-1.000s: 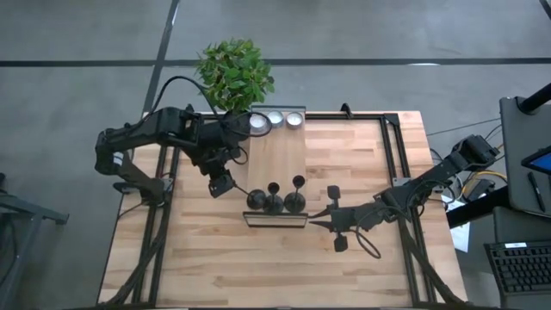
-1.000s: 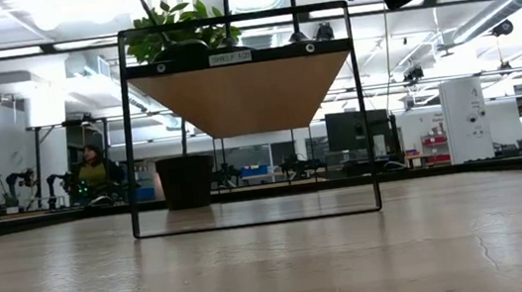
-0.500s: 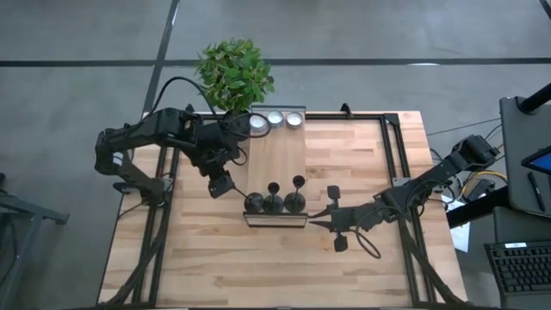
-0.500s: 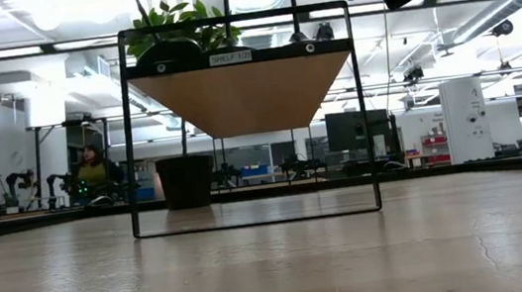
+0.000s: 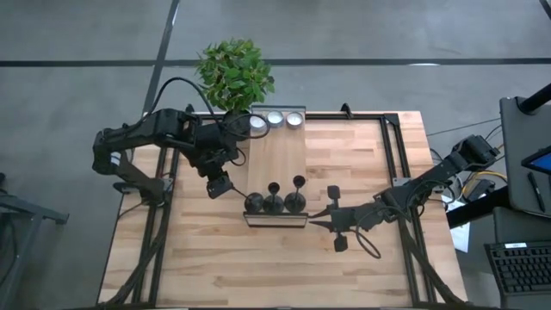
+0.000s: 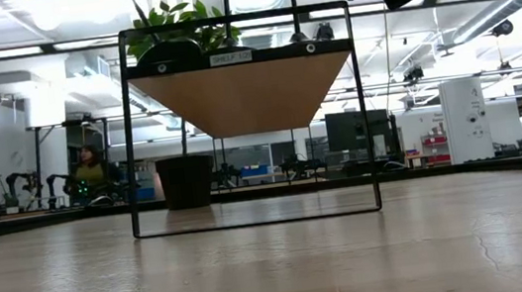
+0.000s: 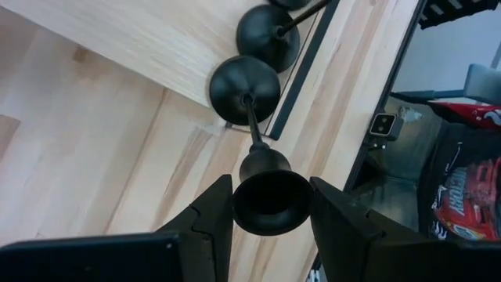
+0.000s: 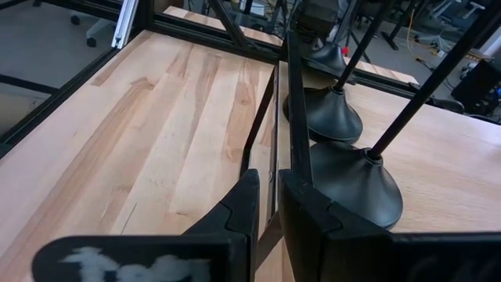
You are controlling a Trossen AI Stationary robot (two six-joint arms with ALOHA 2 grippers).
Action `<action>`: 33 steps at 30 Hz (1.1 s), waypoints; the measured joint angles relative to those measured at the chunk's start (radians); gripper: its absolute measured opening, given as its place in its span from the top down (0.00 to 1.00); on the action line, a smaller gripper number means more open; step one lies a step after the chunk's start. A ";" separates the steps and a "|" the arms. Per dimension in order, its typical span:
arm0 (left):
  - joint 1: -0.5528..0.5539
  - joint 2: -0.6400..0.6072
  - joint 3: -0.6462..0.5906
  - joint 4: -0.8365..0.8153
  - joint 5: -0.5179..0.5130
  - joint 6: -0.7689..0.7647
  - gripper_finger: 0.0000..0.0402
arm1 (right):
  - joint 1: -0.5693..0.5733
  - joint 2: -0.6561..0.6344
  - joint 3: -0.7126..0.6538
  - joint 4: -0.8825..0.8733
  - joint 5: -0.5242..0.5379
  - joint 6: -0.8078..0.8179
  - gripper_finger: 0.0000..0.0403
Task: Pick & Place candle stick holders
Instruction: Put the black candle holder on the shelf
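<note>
fingers (image 7: 211, 215) of the left gripper (image 7: 270, 205) stand apart on either side of the cup top of a holder (image 7: 262, 176), one at each flank and pressed close to it, so the gripper looks closed on that cup. from above, the left gripper (image 5: 220, 184) sits at the left end of the shelf (image 5: 275, 151), near its front edge, and the held holder (image 5: 255, 201) is the leftmost of three in a row there. the middle holder (image 5: 273, 200) and the right holder (image 5: 295, 198) stand upright beside it, bases nearly touching, along the shelf's front edge.

the right gripper (image 5: 316, 219) is held at about the height of the shelf top, just off the shelf's front right corner. in its wrist view its fingers (image 8: 239, 207) are nearly shut, with only a thin gap, just short of the thin black frame bar of the shelf; two domed bases (image 8: 329, 113) stand just beyond.

three tealights (image 5: 275, 119) sit in a row at the shelf's back edge, and a green plant (image 5: 234, 73) rises behind the back left corner. seen level from the table (image 6: 276, 264), the shelf is a raised wooden board (image 6: 245, 93) in a black frame, with the plant's pot (image 6: 186, 181) behind it. a person (image 6: 90, 171) sits far back in the room.
</note>
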 joint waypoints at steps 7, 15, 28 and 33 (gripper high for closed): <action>0.000 0.004 0.001 0.044 -0.013 0.006 0.67 | 0.000 0.000 0.000 0.000 0.000 0.000 0.89; 0.000 0.006 0.000 0.104 -0.035 0.033 0.64 | 0.000 0.000 -0.002 0.000 0.000 0.002 0.89; -0.002 0.005 -0.027 0.157 -0.032 0.109 0.63 | 0.000 0.000 -0.005 0.000 0.000 0.003 0.89; -0.002 0.005 -0.030 0.182 -0.032 0.122 0.63 | 0.000 0.000 -0.005 -0.001 0.000 0.003 0.89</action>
